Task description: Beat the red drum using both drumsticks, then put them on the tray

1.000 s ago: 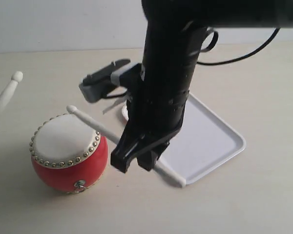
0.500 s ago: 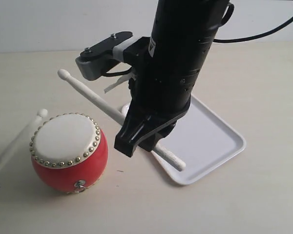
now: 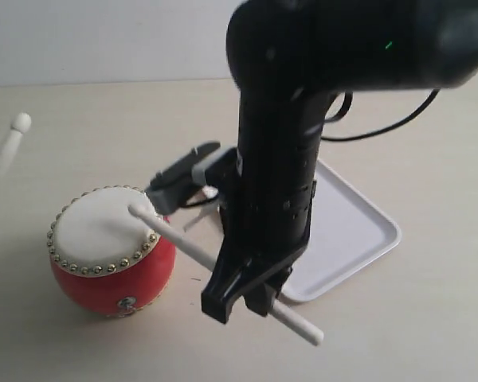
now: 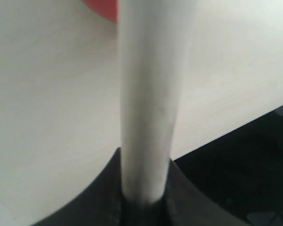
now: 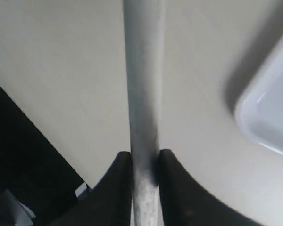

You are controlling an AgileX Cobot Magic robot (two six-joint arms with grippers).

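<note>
The red drum [image 3: 110, 251] with its cream skin and gold studs stands at the lower left of the exterior view. My right gripper [image 3: 243, 296] is shut on a pale drumstick [image 3: 193, 247] whose rounded tip rests on the drum's skin near its right rim. The same stick [image 5: 142, 94] runs between the black fingers [image 5: 120, 188] in the right wrist view. My left gripper [image 4: 144, 200] is shut on the other drumstick [image 4: 148, 94]; its tip [image 3: 20, 122] is raised at the far left, above and clear of the drum. The white tray [image 3: 350, 231] lies behind the right arm.
The right arm's black body [image 3: 283, 159] covers much of the tray's left part. A black cable [image 3: 382, 119] loops over the table behind it. A corner of the tray [image 5: 269, 113] shows in the right wrist view. A sliver of the red drum [image 4: 101, 8] shows beside the left stick.
The right drumstick swung down from its raised pose onto the drum's skin. The left drumstick lifted off the drum's left edge and now points up at the far left.
</note>
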